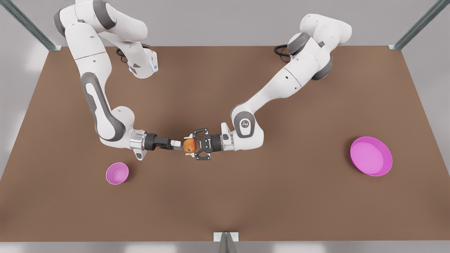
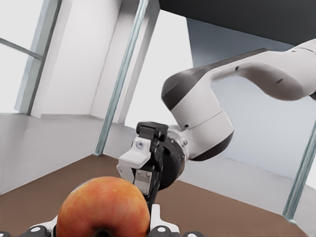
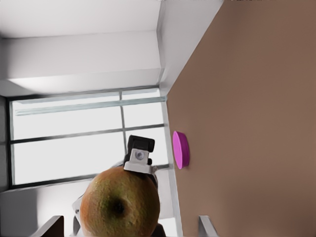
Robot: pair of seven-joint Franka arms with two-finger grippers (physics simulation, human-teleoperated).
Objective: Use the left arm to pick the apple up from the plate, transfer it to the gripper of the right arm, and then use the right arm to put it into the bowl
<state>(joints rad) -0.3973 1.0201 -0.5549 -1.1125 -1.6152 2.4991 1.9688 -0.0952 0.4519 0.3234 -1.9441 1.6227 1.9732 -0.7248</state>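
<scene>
Apple (image 1: pixel 189 145) aloft over mid-table, clamped in left gripper (image 1: pixel 194 144) for handover; right gripper (image 1: pixel 182 144) meets it opposite, jaws apart just short of it, not visibly closed; bowl (image 1: pixel 117 173) well back from front edge.

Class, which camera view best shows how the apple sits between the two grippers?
The front view: the apple hangs above the table, held by the left gripper, with the right gripper meeting it head-on. The left wrist view shows its red-orange side, cropped below; the right wrist view shows its dimpled end, also cropped.
</scene>
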